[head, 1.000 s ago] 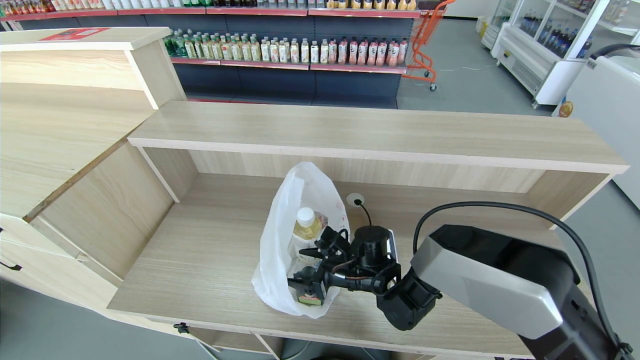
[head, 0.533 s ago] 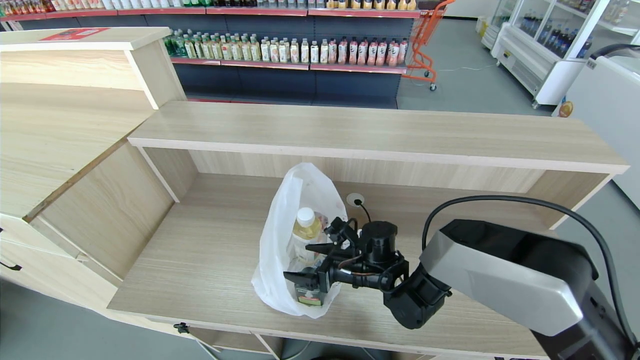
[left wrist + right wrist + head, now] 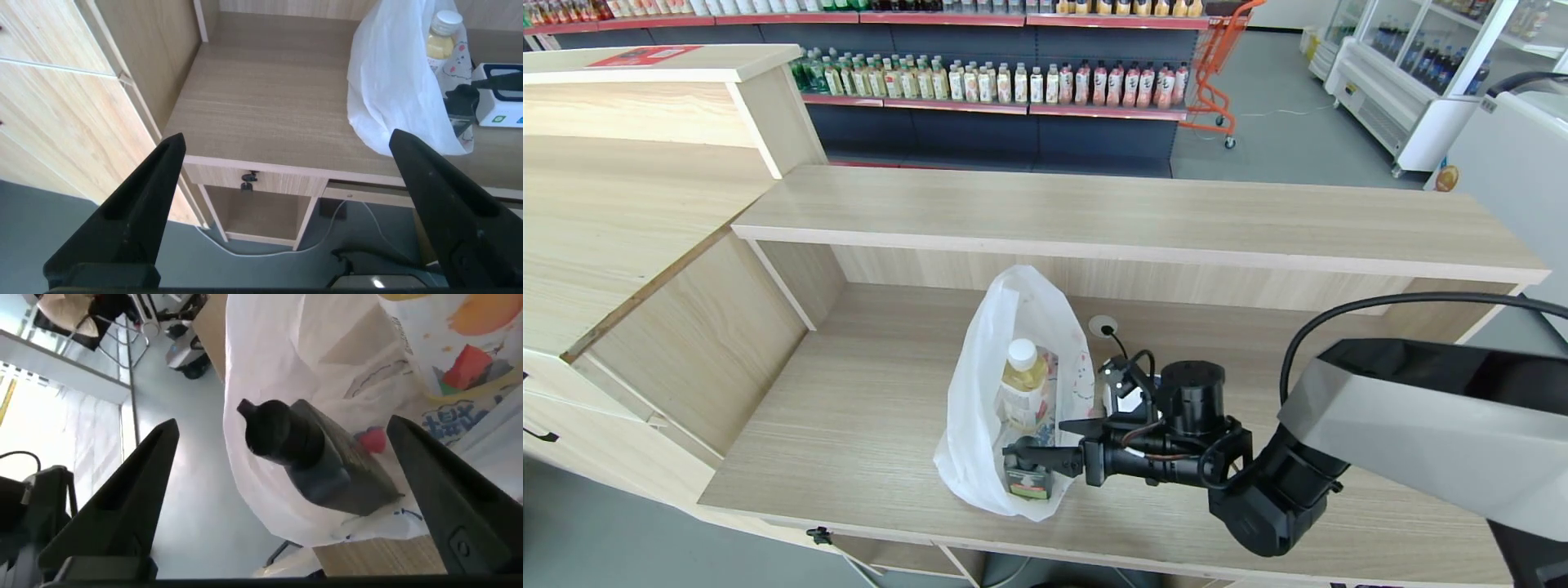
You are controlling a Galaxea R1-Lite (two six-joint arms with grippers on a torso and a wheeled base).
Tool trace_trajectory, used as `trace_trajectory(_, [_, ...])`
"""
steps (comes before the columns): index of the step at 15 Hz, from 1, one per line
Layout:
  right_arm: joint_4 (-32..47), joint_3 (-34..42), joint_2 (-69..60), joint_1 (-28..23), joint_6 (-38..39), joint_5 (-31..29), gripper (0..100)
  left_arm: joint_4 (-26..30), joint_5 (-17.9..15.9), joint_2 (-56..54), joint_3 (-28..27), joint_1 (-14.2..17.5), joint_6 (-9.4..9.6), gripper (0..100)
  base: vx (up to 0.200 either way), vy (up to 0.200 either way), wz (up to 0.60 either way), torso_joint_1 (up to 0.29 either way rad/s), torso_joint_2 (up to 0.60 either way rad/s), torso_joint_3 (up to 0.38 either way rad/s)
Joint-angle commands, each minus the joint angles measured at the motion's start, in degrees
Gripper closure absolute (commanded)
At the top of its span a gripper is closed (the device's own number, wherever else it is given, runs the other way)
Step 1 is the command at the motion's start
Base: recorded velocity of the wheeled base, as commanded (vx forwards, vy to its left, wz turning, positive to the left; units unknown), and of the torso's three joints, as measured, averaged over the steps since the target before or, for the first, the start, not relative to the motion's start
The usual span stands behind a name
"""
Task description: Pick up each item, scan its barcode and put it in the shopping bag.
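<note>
A white plastic shopping bag (image 3: 980,392) stands open on the lower counter. Inside it a yellow drink bottle with a white cap (image 3: 1023,371) stands upright, and a dark bottle with a black cap (image 3: 1027,478) rests at the bag's bottom. My right gripper (image 3: 1054,438) is open at the bag's mouth, with the dark bottle between its fingers. In the right wrist view the dark bottle (image 3: 319,457) lies between and beyond the spread fingers (image 3: 122,506). My left gripper (image 3: 288,139) hangs open and empty off the counter's front left edge, with the bag (image 3: 392,73) ahead.
A white barcode scanner (image 3: 1129,400) with a black cable sits right of the bag, partly under my right wrist. A raised wooden shelf (image 3: 1135,216) runs behind, and a side panel (image 3: 703,343) closes the left. Bare counter (image 3: 866,408) lies left of the bag.
My right gripper has pulled back a little to the right and stands open. The dark bottle stays in the bag. The bag and drink bottle have not moved.
</note>
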Motion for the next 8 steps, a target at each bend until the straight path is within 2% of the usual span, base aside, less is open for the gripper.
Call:
trace_trajectory(1, [0.09,2.05,-3.71,-1.95,2.08,0.03,0,0.00,0.01,-0.02,0.00,0.00,0.00,0,0.000,0.000,0.00,0.000,0.00,0.000])
trace_trajectory(5, [2.20,5.65,-11.01,-4.85,11.04,-0.06,0,0.00,0.01,0.06,0.00,0.00,0.00,0,0.000,0.000,0.00,0.000,0.00,0.000])
trace_trajectory(8, [5.27,11.98,-17.95,-6.87,11.13,-0.06,0,0.00,0.01,0.06,0.00,0.00,0.00,0,0.000,0.000,0.00,0.000,0.00,0.000])
